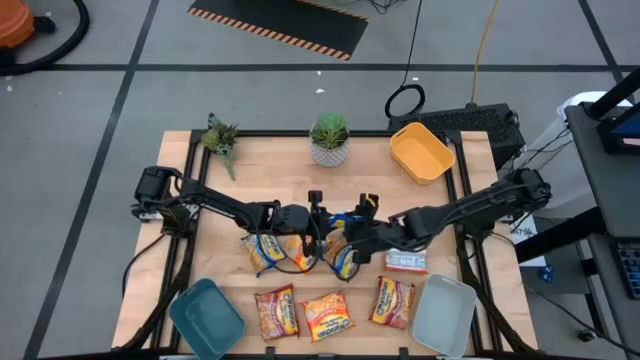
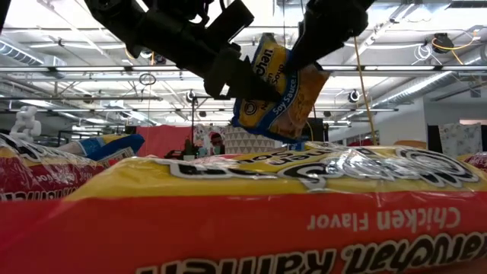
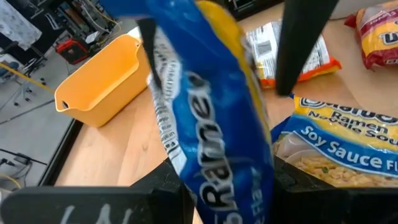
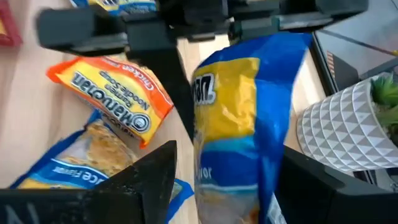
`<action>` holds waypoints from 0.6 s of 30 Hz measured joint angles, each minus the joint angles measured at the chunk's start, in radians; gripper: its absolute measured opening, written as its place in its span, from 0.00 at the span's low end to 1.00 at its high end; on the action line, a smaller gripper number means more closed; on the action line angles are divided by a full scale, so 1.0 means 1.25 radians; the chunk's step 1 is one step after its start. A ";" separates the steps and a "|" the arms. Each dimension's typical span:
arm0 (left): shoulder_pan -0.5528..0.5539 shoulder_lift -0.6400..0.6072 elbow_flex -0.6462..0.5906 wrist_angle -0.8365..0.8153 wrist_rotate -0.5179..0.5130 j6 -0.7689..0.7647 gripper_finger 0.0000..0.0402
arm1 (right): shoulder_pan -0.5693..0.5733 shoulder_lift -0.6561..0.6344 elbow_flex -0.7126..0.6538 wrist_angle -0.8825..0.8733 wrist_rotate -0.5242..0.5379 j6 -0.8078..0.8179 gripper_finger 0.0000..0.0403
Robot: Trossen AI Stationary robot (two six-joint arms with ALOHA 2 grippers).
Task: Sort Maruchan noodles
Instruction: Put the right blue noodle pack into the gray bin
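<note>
A blue-and-yellow soy sauce noodle packet (image 2: 278, 87) is up in the air between my two grippers over the table's middle. My left gripper (image 2: 243, 80) (image 3: 231, 180) is shut on it. My right gripper (image 4: 230, 180) (image 2: 316, 46) is open, with one finger on either side of the same packet (image 4: 242, 124) at its upper end. More packets lie flat on the table: a blue-and-yellow and orange heap (image 1: 268, 250), two red ones (image 1: 277, 312) (image 1: 393, 300), an orange-yellow one (image 1: 327, 315) and one face down (image 1: 405, 262). My left gripper pinches the packet between its two fingers at the packet's lower left part (image 2: 255, 95), coming at it roughly level from the table's left. The packet (image 3: 211, 124) is lifted clear of the table and stands tilted, rising out of the fingers.
A teal bin (image 1: 205, 318) sits at the near left corner, a pale bin (image 1: 443, 315) at the near right and a yellow bin (image 1: 420, 152) at the far right. One potted plant and a loose, unpotted one are along the far edge. Bare wood lies on the left.
</note>
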 joint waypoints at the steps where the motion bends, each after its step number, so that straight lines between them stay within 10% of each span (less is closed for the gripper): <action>1: 0.000 0.000 0.000 0.000 0.000 0.000 0.26 | -0.003 0.000 -0.002 0.000 -0.001 -0.004 0.58; 18: -0.001 0.000 0.000 0.003 0.004 0.006 0.26 | -0.050 0.000 -0.044 0.014 -0.082 -0.018 0.52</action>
